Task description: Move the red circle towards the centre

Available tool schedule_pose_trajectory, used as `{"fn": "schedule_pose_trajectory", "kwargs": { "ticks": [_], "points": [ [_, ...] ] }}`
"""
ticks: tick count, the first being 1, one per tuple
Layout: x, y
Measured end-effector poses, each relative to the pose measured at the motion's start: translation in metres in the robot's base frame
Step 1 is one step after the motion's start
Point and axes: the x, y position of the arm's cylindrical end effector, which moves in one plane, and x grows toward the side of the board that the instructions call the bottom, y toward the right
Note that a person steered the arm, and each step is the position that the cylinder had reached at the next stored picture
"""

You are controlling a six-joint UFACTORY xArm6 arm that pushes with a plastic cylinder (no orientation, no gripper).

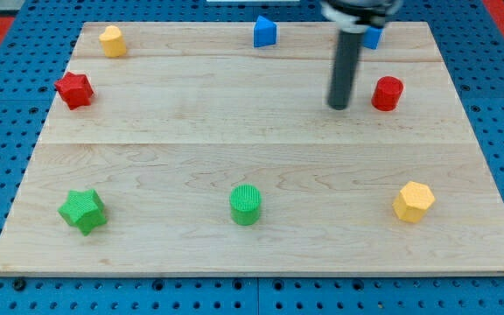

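Observation:
The red circle (388, 93) is a small red cylinder at the view's upper right of the wooden board (252, 131). My tip (339, 107) is the lower end of the dark rod, a short gap to the left of the red circle, not touching it. The rod rises towards the view's top and partly hides a blue block (373, 37) behind it.
A red star (74, 89) sits at the left, a yellow block (112, 40) at top left, a blue block (264, 31) at top middle. A green star (83, 211), a green cylinder (246, 204) and a yellow hexagon (413, 201) line the bottom.

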Motion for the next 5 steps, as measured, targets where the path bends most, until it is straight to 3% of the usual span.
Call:
{"fn": "schedule_pose_trajectory", "kwargs": {
  "ticks": [2,3,4,5],
  "points": [
    [0.027,0.084],
    [0.008,0.135],
    [-0.017,0.097],
    [-0.008,-0.003]
  ]
}}
